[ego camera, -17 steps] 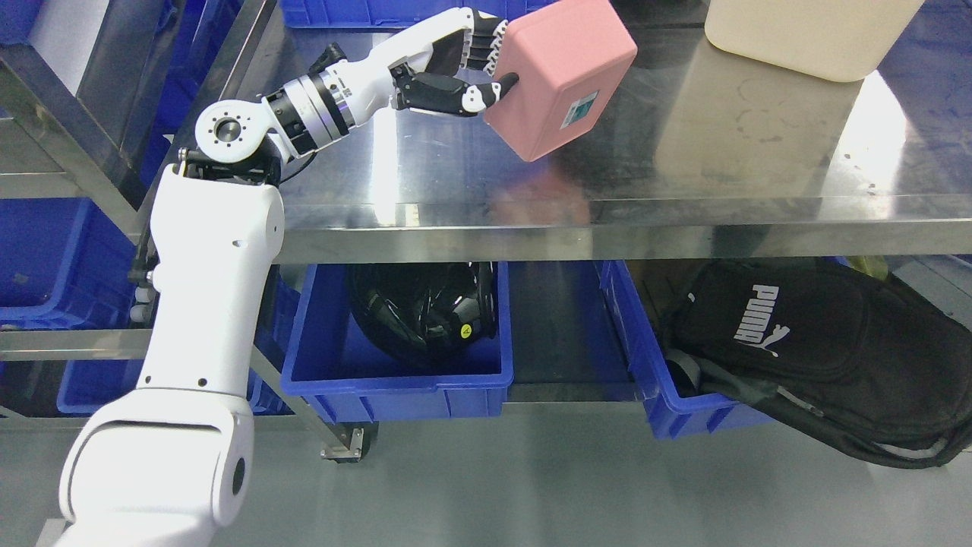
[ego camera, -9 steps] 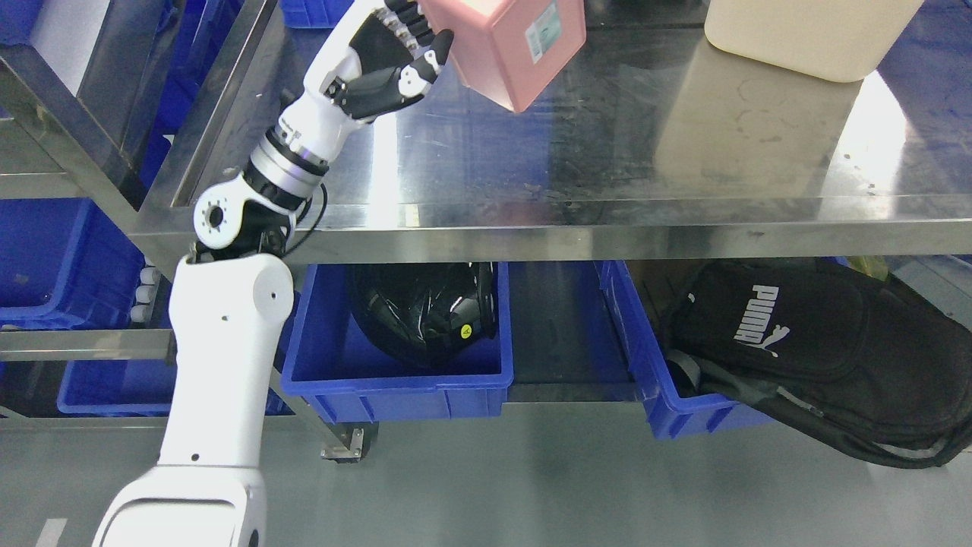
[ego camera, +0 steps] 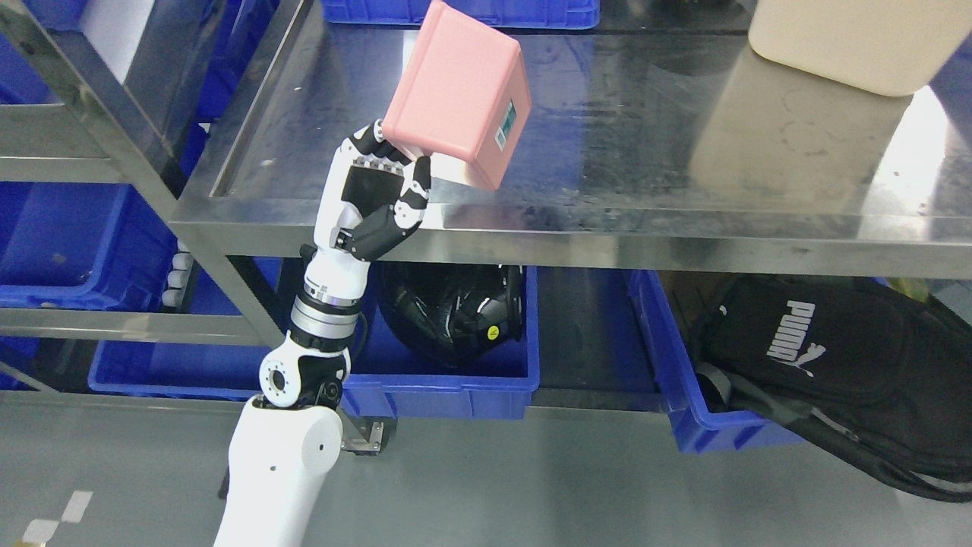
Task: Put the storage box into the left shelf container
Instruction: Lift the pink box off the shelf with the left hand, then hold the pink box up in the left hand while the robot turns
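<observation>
In the head view we see our left hand [ego camera: 380, 194] raised near the frame's centre-left, its arm rising from the bottom edge left of middle. Its fingers [ego camera: 416, 199] are curled on the lower corner of the pink box [ego camera: 454, 95], which we hold tilted in the air above the front left part of the steel desk [ego camera: 683, 175], label side facing right. At upper right a cream tub [ego camera: 843, 38] stands on the desk. Below the desk, a blue bin [ego camera: 456, 387] holds a black helmet [ego camera: 456, 311], and to the right a black bag [ego camera: 843, 365] lies in another blue bin [ego camera: 714, 425]. More blue bins [ego camera: 68, 243] sit on the shelf at left.
</observation>
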